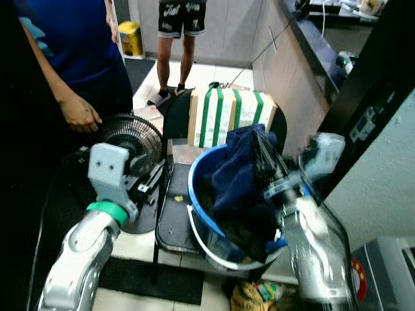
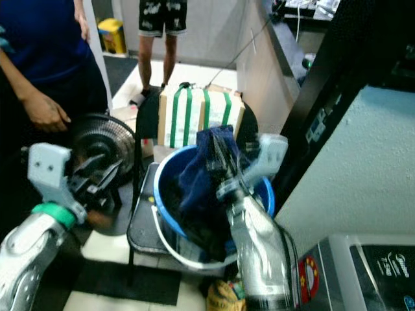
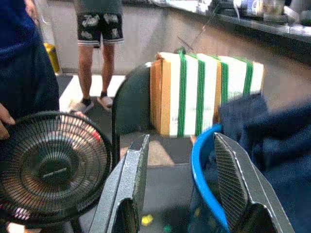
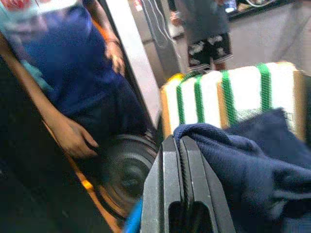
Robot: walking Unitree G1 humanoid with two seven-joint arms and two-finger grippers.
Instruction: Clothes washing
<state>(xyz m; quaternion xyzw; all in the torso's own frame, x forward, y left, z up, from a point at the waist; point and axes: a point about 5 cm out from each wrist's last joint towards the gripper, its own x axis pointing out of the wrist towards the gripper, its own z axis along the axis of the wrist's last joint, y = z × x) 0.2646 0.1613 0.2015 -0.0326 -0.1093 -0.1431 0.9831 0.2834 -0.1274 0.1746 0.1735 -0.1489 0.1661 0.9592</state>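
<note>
A blue wash basin (image 1: 193,194) full of dark clothes stands on a black chair (image 1: 172,223). My right gripper (image 1: 264,150) is over the basin, shut on a navy garment (image 1: 237,170) that it holds up above the rim. In the right wrist view the cloth (image 4: 233,160) is pinched between the closed fingers (image 4: 171,165). My left gripper (image 1: 153,179) is open with nothing in it, left of the basin and above the chair seat. In the left wrist view its fingers (image 3: 133,170) frame the basin's blue rim (image 3: 201,170).
A black table fan (image 1: 133,139) stands left of the chair. Against the front of the chair's backrest is a cardboard box (image 1: 230,113) with green straps. A person in a blue shirt (image 1: 71,52) stands at far left, another person's legs (image 1: 178,39) farther back. A washing machine (image 2: 369,272) sits at lower right.
</note>
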